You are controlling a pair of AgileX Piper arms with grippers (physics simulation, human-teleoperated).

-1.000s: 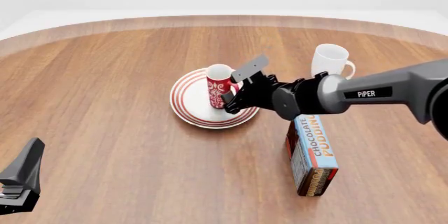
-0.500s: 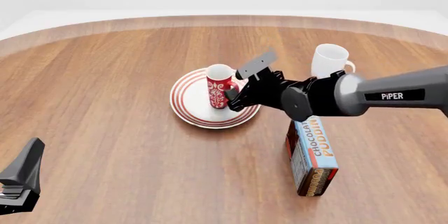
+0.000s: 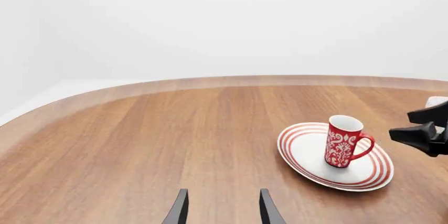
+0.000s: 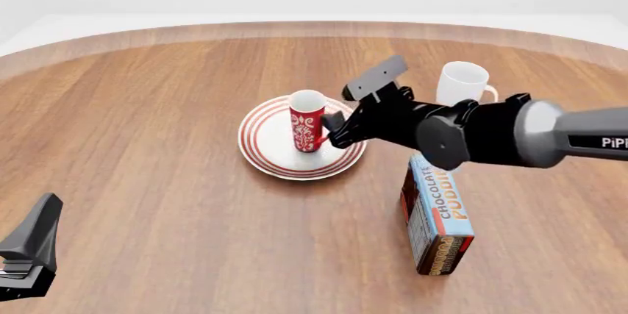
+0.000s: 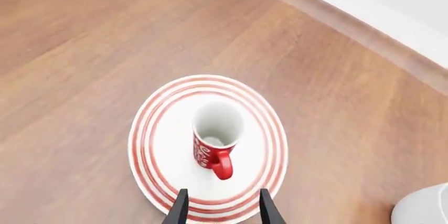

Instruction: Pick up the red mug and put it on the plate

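Note:
The red mug [image 4: 306, 121] with its white pattern stands upright on the red-ringed plate [image 4: 265, 145], handle turned toward my right arm. My right gripper [image 4: 334, 129] hovers just right of the handle, open and empty. In the right wrist view its fingertips [image 5: 221, 208] frame the plate's edge [image 5: 161, 145], a little short of the mug [image 5: 215, 137]. My left gripper [image 4: 32, 248] rests at the near left, open, far from the plate. The left wrist view shows its spread tips [image 3: 222, 211], the mug [image 3: 343, 142], the plate [image 3: 305, 150] and the right gripper [image 3: 420, 130].
A plain white mug [image 4: 461, 84] stands behind my right arm, right of the plate; its rim [image 5: 423, 208] shows in the right wrist view. A chocolate pudding box [image 4: 437, 218] stands under the right arm, nearer the front. The table's curved far edge [image 4: 314, 27] lies beyond.
My right gripper has drawn back from the mug's handle, rising and shifting right. The mug stays upright on the plate. The left arm has not moved.

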